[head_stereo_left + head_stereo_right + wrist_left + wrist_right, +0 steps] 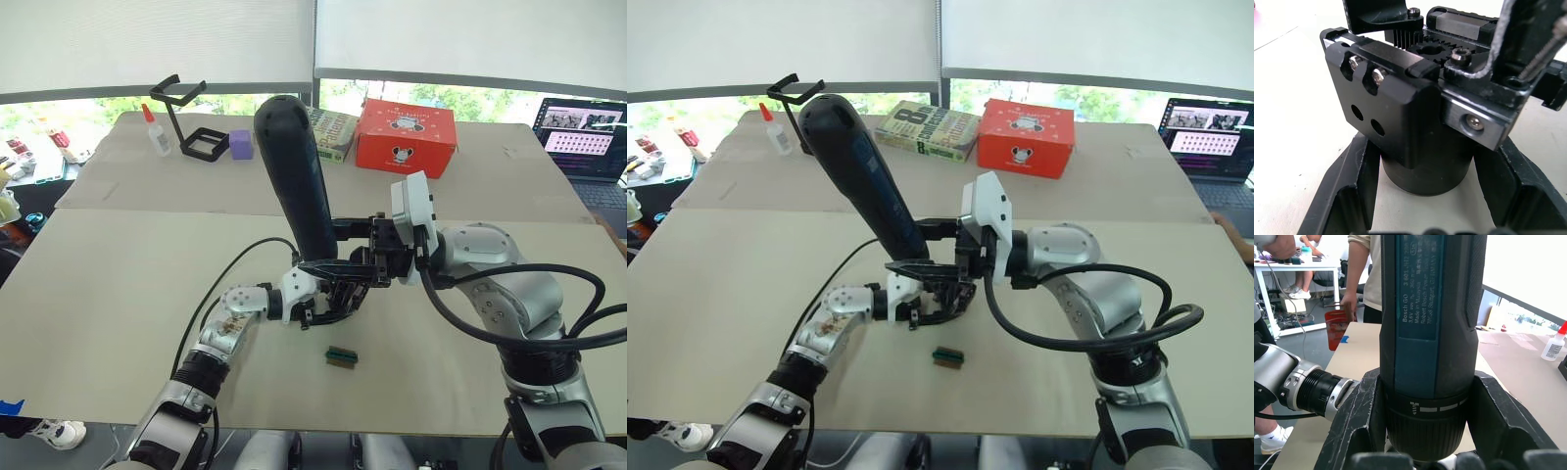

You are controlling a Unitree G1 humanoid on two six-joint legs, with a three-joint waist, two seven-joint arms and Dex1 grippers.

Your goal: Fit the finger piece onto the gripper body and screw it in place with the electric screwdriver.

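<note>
The electric screwdriver (299, 176), a long thick black cylinder, stands tilted over the middle of the table, rounded end up. My right gripper (345, 255) is shut on its lower end, and both fingers (1356, 411) press against its collar. Just below, my left gripper (328, 302) is shut on the gripper body (1415, 112), a chunky black mechanism with screws and a gear rack on top. The thin metal bit (1542, 51) comes down onto the body's top edge. I cannot tell the finger piece apart from the body's black parts.
A small green-and-brown block (341, 356) lies on the table in front of the grippers. Along the far edge stand a red box (406, 137), a book (331, 132), a purple block (240, 145), a black stand (186, 122) and a glue bottle (155, 132). A laptop (583, 137) sits far right. A person (1369, 274) stands off the table's left end.
</note>
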